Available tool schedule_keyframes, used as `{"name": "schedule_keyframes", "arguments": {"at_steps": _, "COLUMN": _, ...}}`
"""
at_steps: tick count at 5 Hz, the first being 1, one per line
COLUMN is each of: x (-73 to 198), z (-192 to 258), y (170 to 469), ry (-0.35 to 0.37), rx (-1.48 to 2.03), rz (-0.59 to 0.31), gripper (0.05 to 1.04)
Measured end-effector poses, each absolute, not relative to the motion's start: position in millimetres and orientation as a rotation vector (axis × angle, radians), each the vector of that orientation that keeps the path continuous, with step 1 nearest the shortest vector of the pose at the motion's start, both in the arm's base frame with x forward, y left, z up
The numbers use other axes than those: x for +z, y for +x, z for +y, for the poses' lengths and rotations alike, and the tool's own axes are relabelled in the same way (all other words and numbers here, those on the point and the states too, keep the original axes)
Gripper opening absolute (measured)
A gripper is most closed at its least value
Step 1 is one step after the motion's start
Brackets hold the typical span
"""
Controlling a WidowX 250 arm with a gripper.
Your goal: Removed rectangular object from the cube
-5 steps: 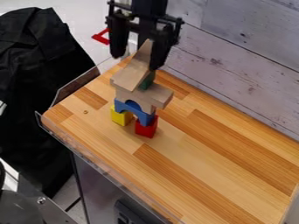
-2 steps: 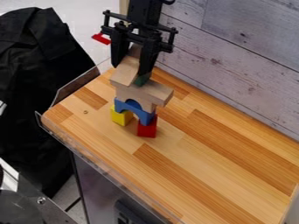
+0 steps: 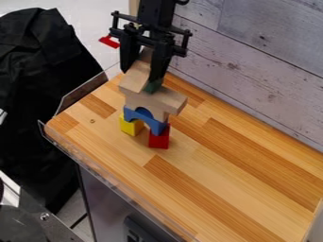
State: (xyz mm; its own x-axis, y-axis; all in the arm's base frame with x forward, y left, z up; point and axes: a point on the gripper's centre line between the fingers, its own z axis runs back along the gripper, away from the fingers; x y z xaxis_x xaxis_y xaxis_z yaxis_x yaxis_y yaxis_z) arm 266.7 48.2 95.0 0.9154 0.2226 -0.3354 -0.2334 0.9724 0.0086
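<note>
Gripper (image 3: pixel 140 75) is seen in the camera view above the top of the block stack, narrowed on the rectangular wooden block (image 3: pixel 133 81), which is pinched between its two sides. The rectangular wooden block is tilted, its near end lower, and is placed at the top of the stack. A green piece (image 3: pixel 153 86) is seen beside it, partly hidden. Below these, a wooden plank (image 3: pixel 165 99) is carried above a blue arch (image 3: pixel 144 120), and the arch is supported by a yellow block (image 3: pixel 131 126) on one side and a red block (image 3: pixel 159 138) on the other. Both are set on the wooden worktop (image 3: pixel 221 179), which is bordered by a whitish plank wall (image 3: pixel 259 75). Black cloth (image 3: pixel 38 94) is seen at the left.
</note>
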Motion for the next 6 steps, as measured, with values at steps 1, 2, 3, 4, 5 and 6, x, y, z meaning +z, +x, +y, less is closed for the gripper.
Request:
{"name": "schedule_keyframes", "arguments": {"at_steps": 1, "x": 105, "z": 48, "y": 267, "ry": -0.033, "rx": 0.243, "rz": 0.326, "gripper": 0.562}}
{"name": "schedule_keyframes", "arguments": {"at_steps": 2, "x": 128, "z": 51, "y": 274, "ry": -0.017, "rx": 0.252, "rz": 0.267, "gripper": 0.562}}
{"name": "schedule_keyframes", "arguments": {"at_steps": 3, "x": 132, "z": 52, "y": 275, "ry": -0.008, "rx": 0.258, "rz": 0.266, "gripper": 0.562}}
{"name": "schedule_keyframes", "arguments": {"at_steps": 4, "x": 135, "z": 51, "y": 280, "ry": -0.012, "rx": 0.246, "rz": 0.241, "gripper": 0.562}}
{"name": "schedule_keyframes", "arguments": {"at_steps": 5, "x": 139, "z": 32, "y": 290, "ry": -0.014, "rx": 0.165, "rz": 0.207, "gripper": 0.562}}
{"name": "schedule_keyframes", "arguments": {"at_steps": 6, "x": 143, "z": 0, "y": 298, "ry": -0.026, "rx": 0.053, "rz": 0.172, "gripper": 0.562}}
